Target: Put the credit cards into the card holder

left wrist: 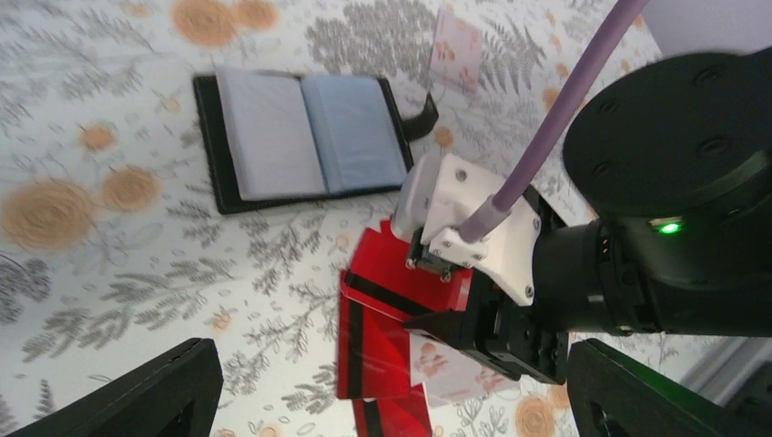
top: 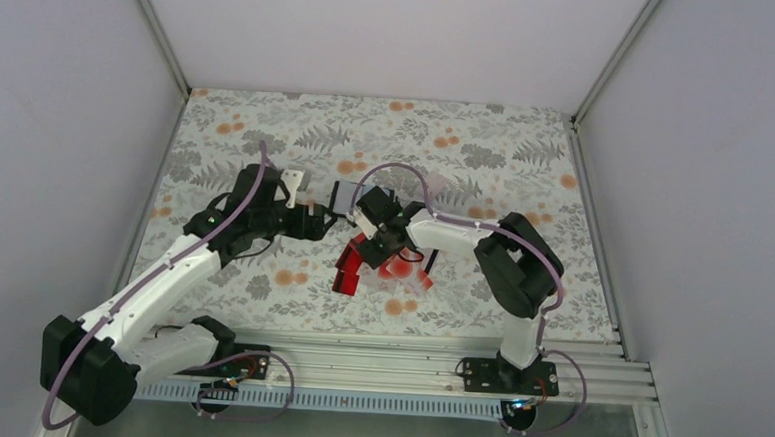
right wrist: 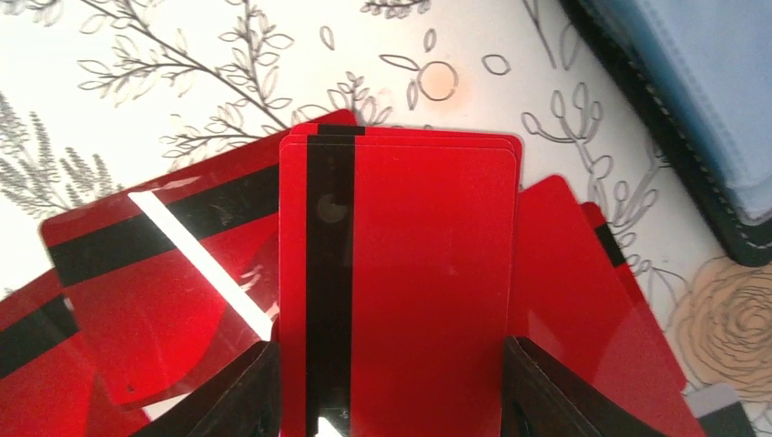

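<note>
- Credit cards (top: pixel 353 272) are spread in a loose red heap near the middle of the floral desk (top: pixel 487 154), on the near side of the card holder (left wrist: pixel 300 137).
- Several overlapping red cards with black stripes are seen lying flat in the right wrist view.
- One red striped card (right wrist: pixel 401 273) is gripped by its long edges between the fingers (right wrist: pixel 228 396) of the right tool (right wrist: pixel 396 405).
- A second card edge is visible directly behind it, so two may be gripped together.
- The right tool is thus closed partway on that card, over the heap. Whether the card is lifted clear of the others cannot be told.
- The card holder is laid open and flat on the desk, with its grey-blue clear pockets facing up and a black strap tab sticking out at one side.
- A narrow strip of desk is seen between the card holder and the heap.
- The left tool (left wrist: pixel 391 405) is spread wide with nothing held, and is pointed toward the heap and the card holder.
- One whitish-clear card (left wrist: pixel 455 45) is seen alone on the desk beyond the card holder, apart from it.
</note>
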`<act>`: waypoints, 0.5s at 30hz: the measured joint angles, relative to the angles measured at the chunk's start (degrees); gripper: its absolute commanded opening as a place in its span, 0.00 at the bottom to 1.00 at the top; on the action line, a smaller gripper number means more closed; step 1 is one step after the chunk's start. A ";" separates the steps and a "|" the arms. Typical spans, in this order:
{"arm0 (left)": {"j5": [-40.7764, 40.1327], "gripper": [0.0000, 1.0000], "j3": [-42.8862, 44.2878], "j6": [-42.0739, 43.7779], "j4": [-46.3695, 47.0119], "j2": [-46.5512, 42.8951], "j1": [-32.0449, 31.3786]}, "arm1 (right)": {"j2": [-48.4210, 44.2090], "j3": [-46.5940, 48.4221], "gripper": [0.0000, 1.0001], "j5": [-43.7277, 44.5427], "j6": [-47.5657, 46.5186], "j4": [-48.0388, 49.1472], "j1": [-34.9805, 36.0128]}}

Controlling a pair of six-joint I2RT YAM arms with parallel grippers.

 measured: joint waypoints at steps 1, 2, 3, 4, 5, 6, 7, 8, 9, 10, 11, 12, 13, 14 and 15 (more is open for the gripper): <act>0.87 0.93 -0.42 -0.55 0.35 0.57 0.00 | -0.04 -0.04 0.55 -0.66 0.00 0.00 0.00; 1.68 0.93 -0.83 -1.14 0.66 1.31 0.00 | -0.09 -0.09 0.55 -1.18 0.00 0.04 -0.02; 2.89 0.93 -1.57 -1.95 1.25 2.40 0.00 | -0.15 -0.15 0.55 -1.97 0.04 0.13 -0.04; 3.76 0.92 -2.34 -2.78 1.84 3.52 0.00 | -0.20 -0.22 0.55 -2.75 0.13 0.22 -0.09; 4.55 0.92 -3.10 -3.67 2.36 4.57 0.00 | -0.26 -0.31 0.55 -3.72 0.24 0.42 -0.20; 5.40 0.92 -4.00 -4.66 2.89 5.73 0.00 | -0.37 -0.44 0.55 -4.55 0.37 0.61 -0.33; 6.14 0.91 -4.79 -5.75 3.32 6.88 0.00 | -0.48 -0.61 0.55 -5.77 0.44 0.81 -0.59; 6.62 0.91 -5.22 -6.49 3.45 7.89 0.00 | -0.57 -0.76 0.55 -6.97 0.52 1.01 -0.87; 7.13 0.91 -5.55 -7.34 3.56 9.18 0.00 | -0.59 -0.83 0.55 -8.15 0.61 1.20 -1.22; 7.58 0.91 -5.60 -8.09 3.56 10.43 0.00 | -0.59 -0.87 0.55 -9.29 0.68 1.36 -1.57; 8.11 0.91 -5.55 -8.72 3.89 11.56 0.00 | -0.59 -0.94 0.55 -10.58 0.81 1.57 -2.03; 8.79 0.91 -5.51 -9.18 4.42 12.76 0.04 | -0.59 -1.01 0.55 -11.54 0.85 1.68 -2.40; 9.44 0.90 -5.42 -9.68 4.94 13.84 0.04 | -0.59 -1.11 0.55 -12.68 0.94 1.84 -2.89; 10.51 0.90 -5.16 -10.25 5.62 15.34 0.11 | -0.59 -1.22 0.55 -13.77 1.03 2.01 -3.34; 11.54 0.90 -4.81 -10.82 6.45 17.09 0.11 | -0.59 -1.36 0.55 -14.73 1.07 2.21 -3.72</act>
